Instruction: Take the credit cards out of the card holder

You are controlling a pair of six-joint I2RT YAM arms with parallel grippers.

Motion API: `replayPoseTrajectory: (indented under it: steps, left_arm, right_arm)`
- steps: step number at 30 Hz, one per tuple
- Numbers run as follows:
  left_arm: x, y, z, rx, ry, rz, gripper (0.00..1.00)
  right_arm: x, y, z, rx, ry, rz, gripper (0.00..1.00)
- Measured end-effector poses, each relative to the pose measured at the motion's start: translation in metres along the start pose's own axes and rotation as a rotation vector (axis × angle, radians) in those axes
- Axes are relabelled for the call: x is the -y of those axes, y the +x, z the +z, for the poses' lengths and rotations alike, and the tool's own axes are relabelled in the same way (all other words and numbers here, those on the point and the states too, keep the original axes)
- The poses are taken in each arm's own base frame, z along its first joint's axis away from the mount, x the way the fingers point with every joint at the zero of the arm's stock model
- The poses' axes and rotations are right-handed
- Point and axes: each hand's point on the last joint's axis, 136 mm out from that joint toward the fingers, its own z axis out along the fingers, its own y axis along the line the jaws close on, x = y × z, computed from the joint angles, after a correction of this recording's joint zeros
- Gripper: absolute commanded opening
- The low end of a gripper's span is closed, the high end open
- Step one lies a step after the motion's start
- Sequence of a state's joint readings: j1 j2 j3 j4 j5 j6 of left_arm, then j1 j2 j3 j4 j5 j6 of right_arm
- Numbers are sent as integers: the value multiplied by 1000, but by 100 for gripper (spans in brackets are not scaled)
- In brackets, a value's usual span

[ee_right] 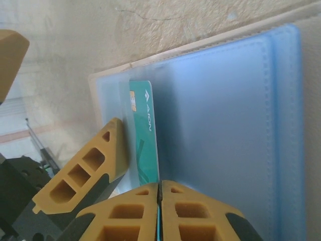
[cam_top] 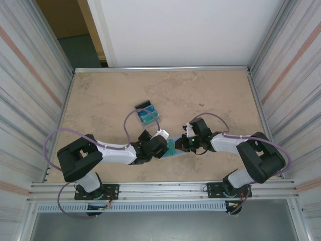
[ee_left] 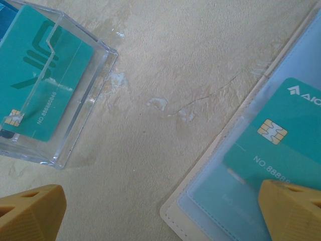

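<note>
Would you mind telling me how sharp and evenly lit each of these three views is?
Top external view: even light, side walls splayed by the wide lens. Left wrist view: table sharp, glare on the clear box, near fingers slightly soft. Right wrist view: card holder hazy, table washed out at the top.

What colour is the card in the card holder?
Teal card, gold chip; left wrist view shows it best.

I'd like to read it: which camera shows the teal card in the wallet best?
Left wrist view: the teal card lies face up, chip and lettering legible. In the right wrist view the card is narrow and slanted, its end in the shut right gripper. From the top it is a small teal patch.
</note>
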State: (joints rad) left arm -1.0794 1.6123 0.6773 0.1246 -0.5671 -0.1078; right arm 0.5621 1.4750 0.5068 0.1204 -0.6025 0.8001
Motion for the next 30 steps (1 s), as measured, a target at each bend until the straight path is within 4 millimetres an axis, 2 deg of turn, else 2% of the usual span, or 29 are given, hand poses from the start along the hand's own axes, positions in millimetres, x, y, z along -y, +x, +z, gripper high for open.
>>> replayPoseTrajectory:
  steps: [9,17,25,30]
  left_arm:
    - [0,1,0,-2,-3,1,99]
    - [0,1,0,-2,-3,0,99]
    - [0,1,0,-2,-4,1,99]
    - [-1,1,0,-2,-4,1,99]
  right_arm:
    - [-13,-4,4,8,-81,-12,14]
    - [-9,-2,11,-6,-75,-9,17]
    - [-4,-2,11,-3,-42,-8,2]
    - [-7,-7,1,25,-12,-43,1]
